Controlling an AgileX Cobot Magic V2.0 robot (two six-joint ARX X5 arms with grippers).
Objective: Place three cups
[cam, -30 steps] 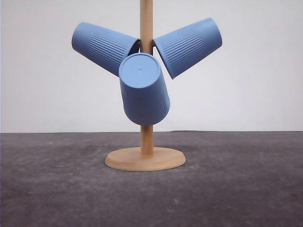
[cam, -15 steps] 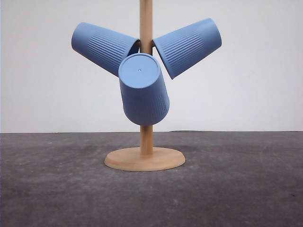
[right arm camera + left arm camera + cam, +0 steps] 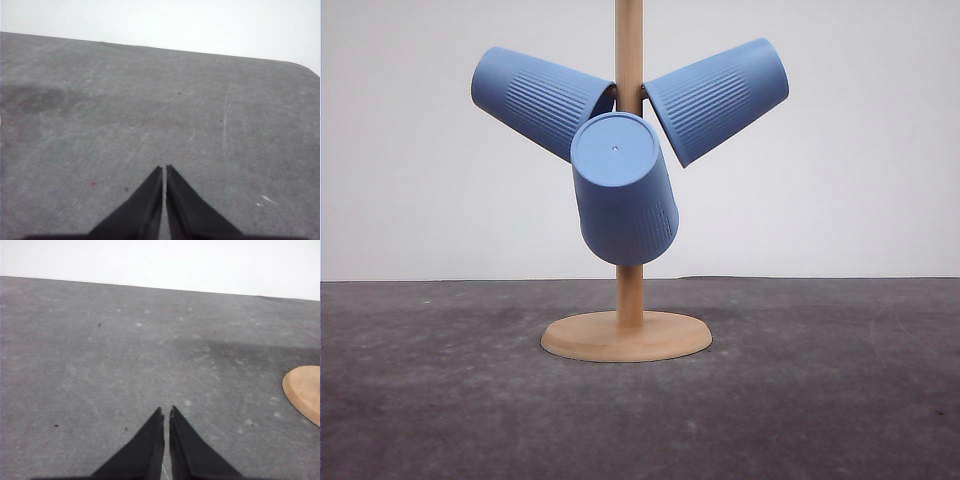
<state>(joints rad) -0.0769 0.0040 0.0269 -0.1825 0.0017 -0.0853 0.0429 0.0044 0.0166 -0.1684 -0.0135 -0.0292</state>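
Three light-blue ribbed cups hang on a wooden cup tree in the front view. One cup [image 3: 542,99] points up-left, another cup [image 3: 718,98] points up-right, and the third cup [image 3: 623,189] faces me with its flat base toward the camera. My left gripper [image 3: 165,413] hovers over bare table, shut with nothing between its fingers; the tree's base [image 3: 304,391] lies beside it. My right gripper [image 3: 164,170] is likewise shut and empty over the grey tabletop.
The wooden tree has a tall post [image 3: 629,50] and a round base [image 3: 626,336] standing mid-table on the dark grey tabletop [image 3: 820,400]. A white wall runs behind. The table's far edge and a rounded corner [image 3: 305,67] show in the right wrist view.
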